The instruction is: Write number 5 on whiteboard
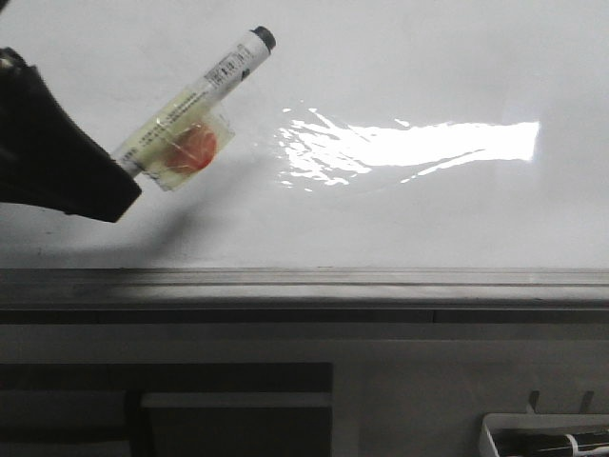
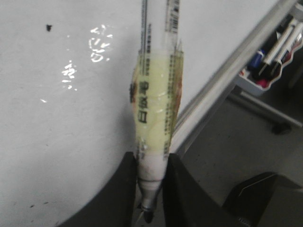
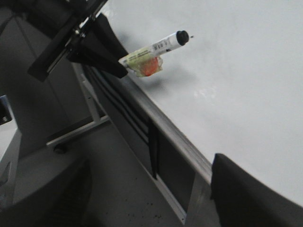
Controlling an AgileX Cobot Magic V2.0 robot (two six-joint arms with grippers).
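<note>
The whiteboard (image 1: 428, 57) is glossy white with a bright glare patch and a grey rail (image 1: 381, 278) along its near edge. No strokes of the number 5 show on it. My left gripper (image 1: 128, 186) is shut on a white marker (image 1: 214, 81) wrapped in yellowish tape with an orange patch. The marker's black end (image 1: 264, 38) points up and right over the board; I cannot tell if it touches. In the left wrist view the fingers (image 2: 124, 189) clamp the marker (image 2: 156, 94). My right gripper (image 3: 147, 198) is open and empty, off the board's edge (image 3: 246, 71).
A small stray black dot (image 2: 49, 27) sits on the board. A white tray (image 1: 547, 438) with spare markers hangs below the rail at the right, also in the left wrist view (image 2: 272, 56). Dark grey cabinet panels (image 1: 238, 419) lie under the rail.
</note>
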